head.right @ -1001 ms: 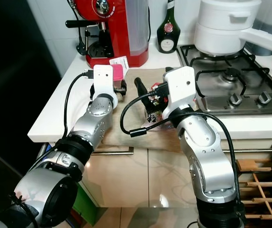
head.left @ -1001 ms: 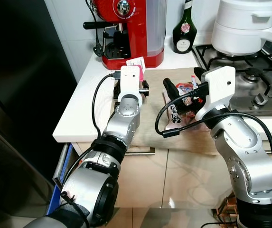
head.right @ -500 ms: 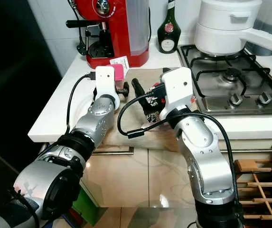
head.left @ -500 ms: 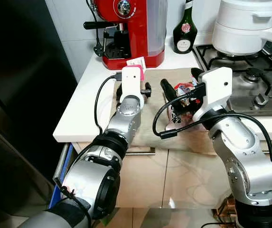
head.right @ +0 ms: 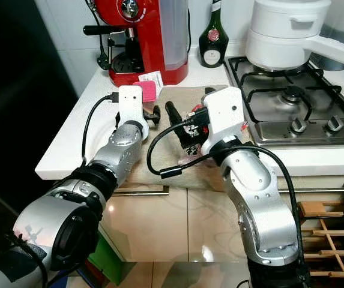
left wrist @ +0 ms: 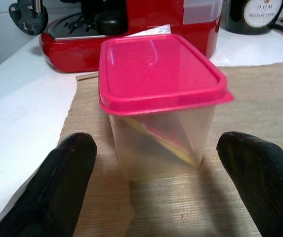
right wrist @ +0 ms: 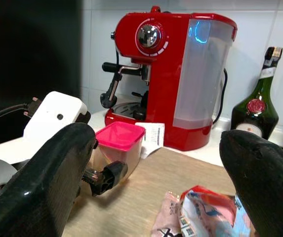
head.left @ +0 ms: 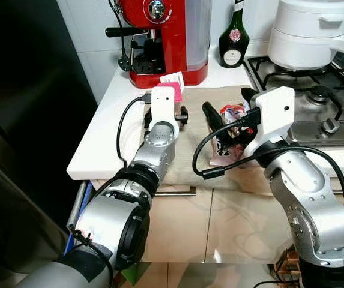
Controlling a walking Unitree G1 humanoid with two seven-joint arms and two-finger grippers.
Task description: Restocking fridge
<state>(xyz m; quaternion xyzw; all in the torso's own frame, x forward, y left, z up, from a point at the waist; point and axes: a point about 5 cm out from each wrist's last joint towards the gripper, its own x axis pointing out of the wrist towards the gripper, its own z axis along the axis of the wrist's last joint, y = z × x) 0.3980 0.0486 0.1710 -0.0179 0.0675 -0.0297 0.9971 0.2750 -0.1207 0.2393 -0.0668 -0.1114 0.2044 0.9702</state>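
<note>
A clear container with a pink lid [left wrist: 161,84] stands upright on the beige mat [head.left: 190,159], in front of the red coffee machine [head.left: 172,36]. My left gripper [left wrist: 158,153] is open and low over the mat. Its fingers [left wrist: 67,168] sit either side of the container's near face without touching it. Red and pink snack packets [head.left: 230,113] lie on the mat to the right. Just above them, my right gripper [head.left: 227,102] hovers open with nothing held. The packets' top [right wrist: 200,215] and the container [right wrist: 119,148] also appear in the right wrist view.
A dark green bottle [head.left: 233,39] stands behind the mat. A white pot [head.left: 310,30] sits on the gas hob [head.left: 325,105] at the right. A white card [head.left: 173,78] leans by the coffee machine. The dark fridge [head.left: 21,120] is left of the counter.
My right gripper has drifted slightly left above the snack packets. The left gripper has shifted only a little and stays open by the container.
</note>
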